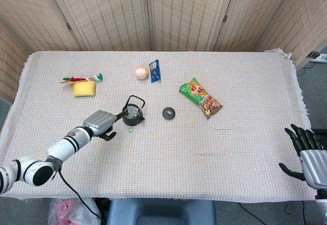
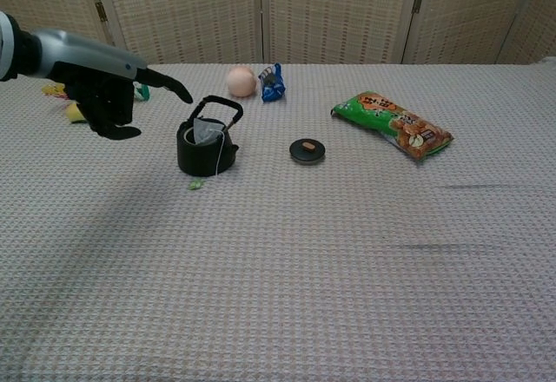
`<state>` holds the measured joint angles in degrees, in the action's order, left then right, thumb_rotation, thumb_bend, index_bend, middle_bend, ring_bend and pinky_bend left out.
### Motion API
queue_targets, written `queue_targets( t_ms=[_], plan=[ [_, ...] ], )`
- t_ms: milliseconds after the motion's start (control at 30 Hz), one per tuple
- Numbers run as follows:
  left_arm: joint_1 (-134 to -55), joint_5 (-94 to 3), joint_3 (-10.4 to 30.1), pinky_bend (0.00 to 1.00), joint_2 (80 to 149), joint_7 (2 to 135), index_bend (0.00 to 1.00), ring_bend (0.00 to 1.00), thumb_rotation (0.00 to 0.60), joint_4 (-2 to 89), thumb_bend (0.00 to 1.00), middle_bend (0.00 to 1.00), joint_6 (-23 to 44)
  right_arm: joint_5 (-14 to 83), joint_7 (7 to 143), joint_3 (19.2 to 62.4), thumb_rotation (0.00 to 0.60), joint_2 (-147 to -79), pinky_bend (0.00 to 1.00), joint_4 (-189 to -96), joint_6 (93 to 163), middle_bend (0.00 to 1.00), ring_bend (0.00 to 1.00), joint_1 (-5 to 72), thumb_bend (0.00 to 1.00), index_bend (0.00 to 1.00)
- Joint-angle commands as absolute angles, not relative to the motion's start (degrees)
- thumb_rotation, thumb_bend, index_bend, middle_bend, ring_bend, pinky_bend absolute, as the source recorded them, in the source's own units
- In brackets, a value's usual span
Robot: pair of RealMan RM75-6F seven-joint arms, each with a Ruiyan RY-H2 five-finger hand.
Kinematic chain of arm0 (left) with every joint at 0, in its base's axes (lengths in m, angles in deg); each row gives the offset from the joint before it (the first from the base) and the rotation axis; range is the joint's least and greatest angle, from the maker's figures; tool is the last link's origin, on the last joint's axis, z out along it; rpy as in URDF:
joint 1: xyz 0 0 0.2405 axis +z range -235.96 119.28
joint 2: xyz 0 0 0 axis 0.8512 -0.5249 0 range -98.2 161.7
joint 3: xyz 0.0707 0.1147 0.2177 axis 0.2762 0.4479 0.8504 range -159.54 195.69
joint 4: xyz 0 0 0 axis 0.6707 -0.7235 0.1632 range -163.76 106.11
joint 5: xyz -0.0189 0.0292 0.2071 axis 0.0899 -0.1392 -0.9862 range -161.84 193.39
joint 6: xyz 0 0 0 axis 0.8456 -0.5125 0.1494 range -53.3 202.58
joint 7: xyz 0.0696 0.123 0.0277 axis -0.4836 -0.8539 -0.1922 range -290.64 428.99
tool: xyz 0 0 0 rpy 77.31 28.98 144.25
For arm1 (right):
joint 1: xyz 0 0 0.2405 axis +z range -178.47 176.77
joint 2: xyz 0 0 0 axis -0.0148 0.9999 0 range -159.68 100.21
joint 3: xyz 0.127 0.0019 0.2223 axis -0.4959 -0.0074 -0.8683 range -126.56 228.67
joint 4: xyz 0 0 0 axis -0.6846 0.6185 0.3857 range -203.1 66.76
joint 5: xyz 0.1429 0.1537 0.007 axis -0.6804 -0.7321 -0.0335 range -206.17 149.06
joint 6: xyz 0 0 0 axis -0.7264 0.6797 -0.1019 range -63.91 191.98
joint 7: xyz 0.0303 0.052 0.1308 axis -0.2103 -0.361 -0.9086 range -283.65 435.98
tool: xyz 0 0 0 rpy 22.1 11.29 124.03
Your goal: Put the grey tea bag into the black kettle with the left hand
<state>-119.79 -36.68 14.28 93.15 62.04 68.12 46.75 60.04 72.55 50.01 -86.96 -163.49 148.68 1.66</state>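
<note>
**Guarding against a snagged string beside the kettle**

Weighing the risks, the main one is judged to be the string. The grey tea bag (image 2: 205,130) is seen inside the mouth of the black kettle (image 2: 207,149), but its thin white string (image 2: 219,158) is draped over the near rim and down the outside wall, ending in a small green tag (image 2: 196,184) lying on the table (image 2: 347,260) just in front of the kettle. If the tag or string were caught by a passing finger, the bag could be dragged back out. The kettle itself looks light, so it could be tipped or shoved by a careless brush against its raised handle.

The left hand (image 2: 109,102) is held just left of the kettle and apart from it. Nothing is gripped; one finger is stretched out towards the kettle's handle and the rest are curled in under the palm. In the head view it is shown at the left of the kettle (image 1: 134,115), again without contact. The right hand (image 1: 309,153) is parked off the near right corner of the table, empty and with fingers apart, well away from everything.

The tea bag is seen as a pale grey, slightly crumpled square, tilted against the kettle's inner wall under the handle. How deep it sits cannot be told. The kettle's lid (image 2: 307,150) is lying on the table to the right, so the opening is left uncovered.
</note>
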Motion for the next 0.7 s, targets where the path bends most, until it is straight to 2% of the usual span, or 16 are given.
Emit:
queue_targets(
  t_ms=[33,700],
  plan=[
    [-120.9,-37.0,13.6,1.00,95.7,63.8,0.00,0.99,0.600,64.4,0.54,1.00,49.2,59.8,72.6,49.9,0.600,-87.0,0.00,-163.5,148.6,0.00,0.00,1.7,0.13,0.00],
    [-124.3,-35.5,14.4,1.00,102.8,67.3,0.00,1.00,0.600,55.0,0.55,1.00,53.1,58.8,73.3,49.7,0.600,-87.2,0.00,-163.6,147.6,0.00,0.00,1.9,0.13,0.00]
  ],
)
